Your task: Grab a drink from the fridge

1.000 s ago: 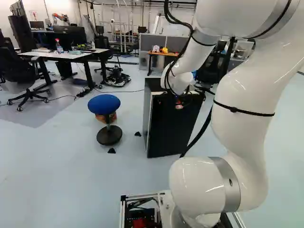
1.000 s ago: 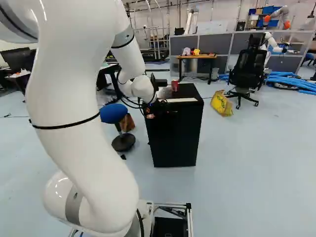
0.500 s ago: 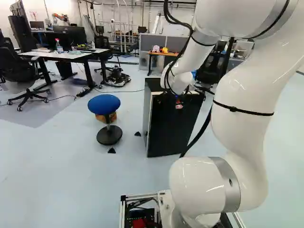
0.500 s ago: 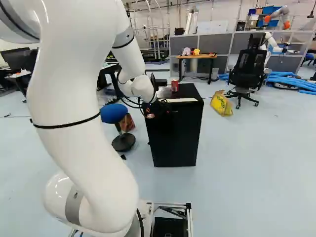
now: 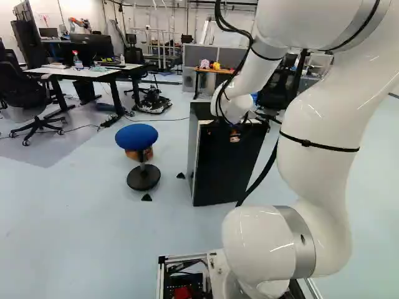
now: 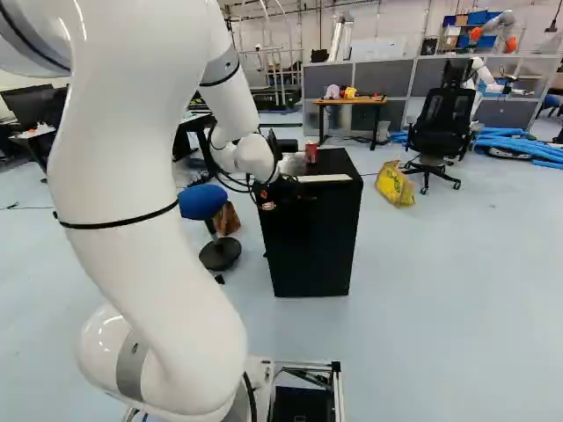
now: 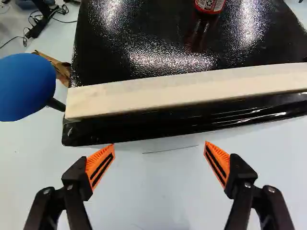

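My gripper (image 6: 280,195), partly hidden by the wrist in the right base view, is at the upper front of the black fridge (image 6: 315,242). From the wrist camera, the gripper (image 7: 159,148) stands open, its orange-padded fingers wide apart with only floor showing between them. Just ahead of the fingertips runs the fridge's glossy front top edge, with a pale strip (image 7: 187,91) behind it. A red can (image 6: 311,152) stands on the black top; the wrist view shows just its lower part (image 7: 210,5). The fridge's inside is hidden.
A blue-topped stool (image 5: 137,136) stands beside the fridge. Desks (image 5: 93,72) are at the left of the left base view. A black office chair (image 6: 437,132), a yellow bag (image 6: 395,184) and another robot (image 6: 482,74) are in the right base view.
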